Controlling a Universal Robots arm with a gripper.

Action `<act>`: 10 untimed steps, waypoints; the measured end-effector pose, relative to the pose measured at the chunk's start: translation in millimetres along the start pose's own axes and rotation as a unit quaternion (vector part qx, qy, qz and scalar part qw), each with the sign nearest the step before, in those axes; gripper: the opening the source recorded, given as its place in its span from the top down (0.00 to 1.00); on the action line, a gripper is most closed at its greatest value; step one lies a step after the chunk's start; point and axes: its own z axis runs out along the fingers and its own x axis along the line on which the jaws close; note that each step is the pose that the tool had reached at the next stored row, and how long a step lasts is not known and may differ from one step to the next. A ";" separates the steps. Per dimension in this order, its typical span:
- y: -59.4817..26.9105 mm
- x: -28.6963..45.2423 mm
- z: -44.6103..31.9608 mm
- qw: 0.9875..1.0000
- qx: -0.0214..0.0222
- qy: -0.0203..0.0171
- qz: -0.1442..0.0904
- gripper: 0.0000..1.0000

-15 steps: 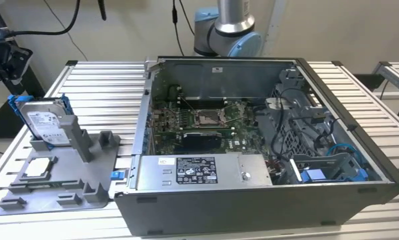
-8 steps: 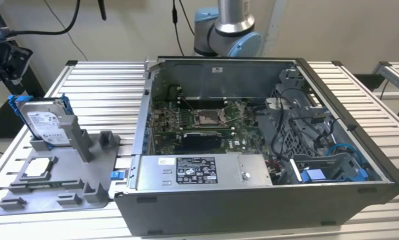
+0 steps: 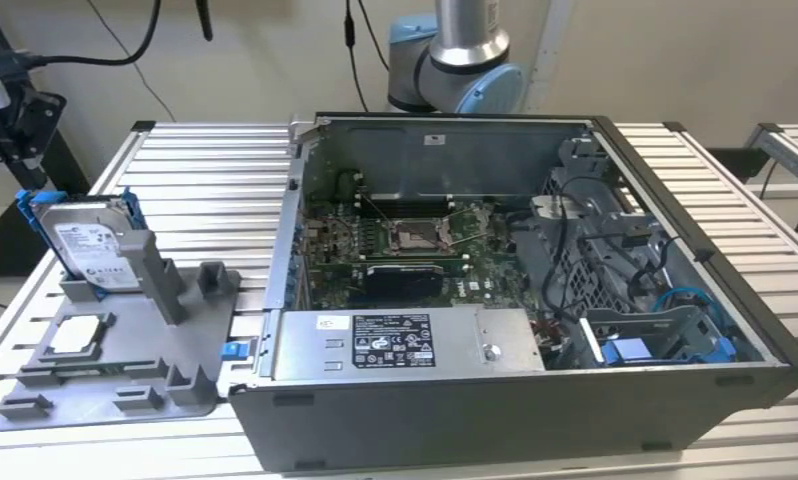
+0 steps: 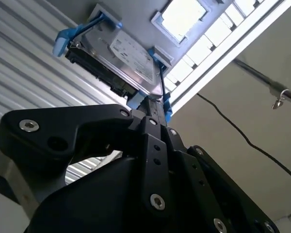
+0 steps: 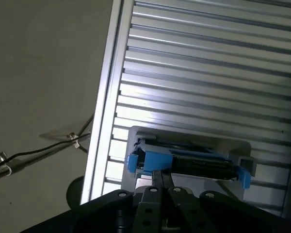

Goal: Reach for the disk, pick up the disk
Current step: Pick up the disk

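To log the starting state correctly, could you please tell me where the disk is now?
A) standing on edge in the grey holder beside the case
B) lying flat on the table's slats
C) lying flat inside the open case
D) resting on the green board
A: in the exterior view the disk stands on edge in a slot of the grey holder, outside the case.

Disk (image 3: 90, 245) upright in slot of grey holder (image 3: 119, 375); room open above its top edge; tall grey post (image 3: 152, 280) touching disk on exterior view's right; open computer case (image 3: 506, 420) further right, well apart; slatted table (image 3: 199, 170) behind gives passage.
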 end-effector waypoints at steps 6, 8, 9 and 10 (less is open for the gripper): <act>0.0 0.0 0.0 0.999 0.000 0.002 -0.054 1.00; 0.0 0.0 0.0 0.997 0.000 0.003 -0.072 1.00; 0.0 0.0 0.0 0.997 0.000 0.003 -0.082 1.00; 0.0 0.0 0.0 0.996 0.000 0.003 -0.091 1.00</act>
